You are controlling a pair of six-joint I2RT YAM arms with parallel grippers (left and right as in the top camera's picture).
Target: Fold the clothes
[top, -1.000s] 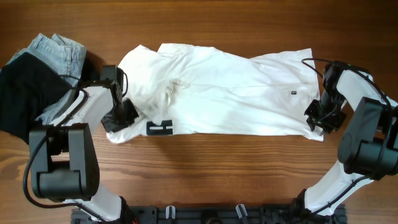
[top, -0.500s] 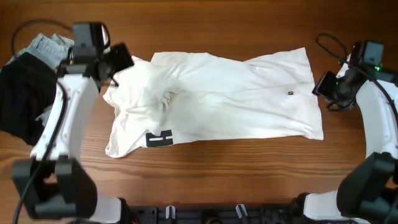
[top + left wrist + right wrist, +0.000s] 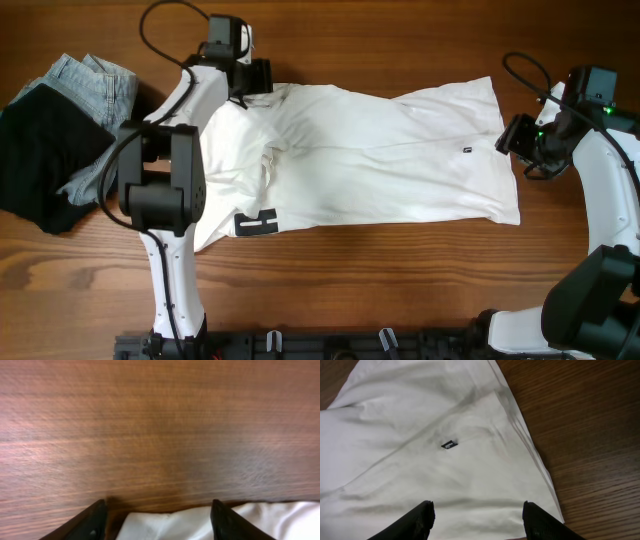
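The white T-shirt (image 3: 370, 155) lies spread across the wooden table, its black block logo (image 3: 256, 222) near the front left and a tiny dark hem tag (image 3: 467, 150) at the right. My left gripper (image 3: 258, 78) is open over the shirt's back left corner; in the left wrist view (image 3: 157, 522) a white fabric edge (image 3: 170, 527) lies between its fingers. My right gripper (image 3: 516, 140) is open and empty beside the shirt's right hem; in the right wrist view (image 3: 477, 520) it hovers over the cloth (image 3: 420, 460) near the tag (image 3: 449, 444).
A black garment (image 3: 40, 160) and a light-blue denim piece (image 3: 95, 85) lie piled at the table's left edge. Bare wood (image 3: 400, 280) runs along the front, and cables trail from both arms.
The left arm has swung from the shirt's left side to its back left corner. The shirt's left part has shifted and flattened. The right gripper has hardly moved in the last half second.
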